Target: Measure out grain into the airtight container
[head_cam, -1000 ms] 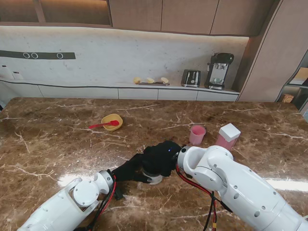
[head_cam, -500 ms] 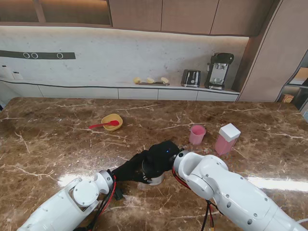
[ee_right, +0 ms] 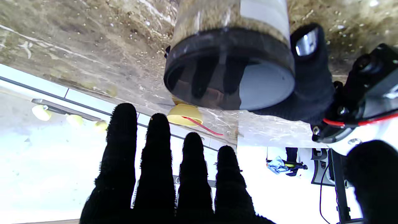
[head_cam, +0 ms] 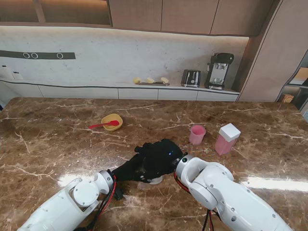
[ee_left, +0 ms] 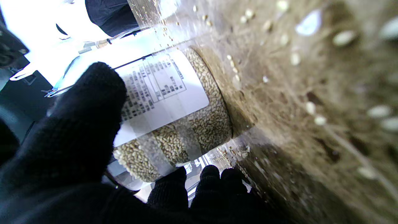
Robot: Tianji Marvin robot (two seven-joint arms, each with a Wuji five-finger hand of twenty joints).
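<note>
A clear grain jar (ee_left: 192,124) with a white label stands on the marble table, and my left hand (ee_left: 77,140) is open around it, thumb on one side and fingers on the other. From the stand only the jar's pale base (head_cam: 155,180) shows under the two black gloves. The left hand (head_cam: 131,170) reaches from the left. My right hand (head_cam: 161,155) hovers just over the jar's black lid (ee_right: 230,68), open, its fingers (ee_right: 174,174) straight and spread, off the lid. A pink container with a white lid (head_cam: 226,138) and a pink cup (head_cam: 197,134) stand farther right.
A yellow bowl (head_cam: 112,121) with a red spoon sits farther from me on the left, also seen as the yellow bowl (ee_right: 185,114) in the right wrist view. Loose grains lie scattered on the table (ee_left: 311,109) around the jar. A counter with appliances runs along the back wall.
The right hand's fingers have spread apart above the jar lid, and the right forearm has swung nearer to me. The left hand and jar have stayed put.
</note>
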